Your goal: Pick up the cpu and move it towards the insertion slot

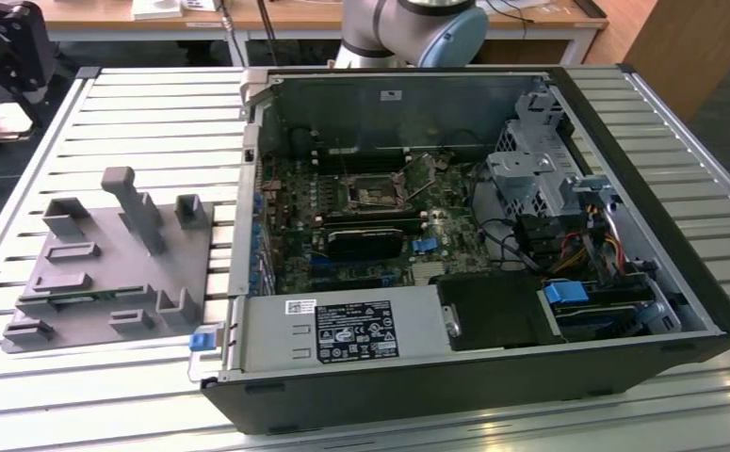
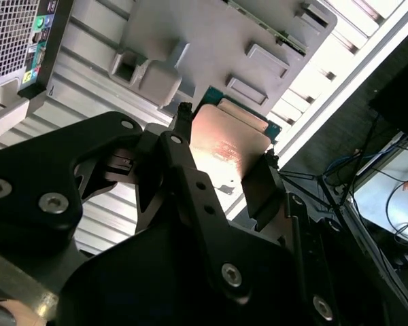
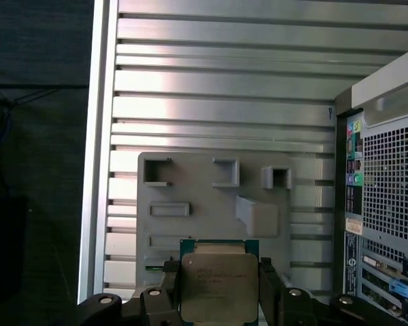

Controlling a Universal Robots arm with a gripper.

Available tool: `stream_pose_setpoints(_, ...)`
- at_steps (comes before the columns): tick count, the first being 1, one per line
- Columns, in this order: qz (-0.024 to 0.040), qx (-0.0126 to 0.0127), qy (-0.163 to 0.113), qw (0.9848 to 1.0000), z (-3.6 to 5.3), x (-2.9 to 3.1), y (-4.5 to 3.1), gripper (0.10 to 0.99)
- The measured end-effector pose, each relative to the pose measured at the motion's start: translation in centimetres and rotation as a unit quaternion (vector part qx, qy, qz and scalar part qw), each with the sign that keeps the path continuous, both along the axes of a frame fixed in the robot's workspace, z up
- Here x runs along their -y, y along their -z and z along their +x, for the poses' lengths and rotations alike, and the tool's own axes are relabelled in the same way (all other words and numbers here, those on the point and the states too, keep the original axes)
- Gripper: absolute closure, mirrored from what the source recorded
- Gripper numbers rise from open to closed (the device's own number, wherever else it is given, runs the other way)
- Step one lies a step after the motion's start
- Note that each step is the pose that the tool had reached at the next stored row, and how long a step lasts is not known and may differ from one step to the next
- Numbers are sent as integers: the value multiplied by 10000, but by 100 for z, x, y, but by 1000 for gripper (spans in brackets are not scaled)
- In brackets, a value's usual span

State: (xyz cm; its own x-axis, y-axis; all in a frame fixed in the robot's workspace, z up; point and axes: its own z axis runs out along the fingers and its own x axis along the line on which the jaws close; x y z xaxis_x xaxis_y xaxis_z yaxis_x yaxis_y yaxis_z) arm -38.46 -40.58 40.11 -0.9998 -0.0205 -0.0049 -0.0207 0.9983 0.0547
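Silvery metal catches my eye first: one cpu [image 3: 216, 288] sits clamped between the two fingers [image 2: 262, 187] of my tool [image 3: 217, 299], lifted above the single grey tray [image 3: 204, 204] on the ribbed tabletop [image 3: 224, 88]. In the exterior view, the tool [image 1: 7, 56] hangs high at that view's left edge. One insertion slot [image 1: 374, 191] lies inside the one open computer case [image 1: 491, 377], well apart from the cpu.

Dull metal cpu [image 3: 216, 288]; matt grey plastic tray [image 3: 211, 204].
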Motion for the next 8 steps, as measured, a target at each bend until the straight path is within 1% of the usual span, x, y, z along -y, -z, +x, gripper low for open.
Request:
stream_pose_setpoints(3,0,0,0,10000,77,0,0,545)
stream_pose_setpoints(8,0,0,0,10000,250,0,0,545)
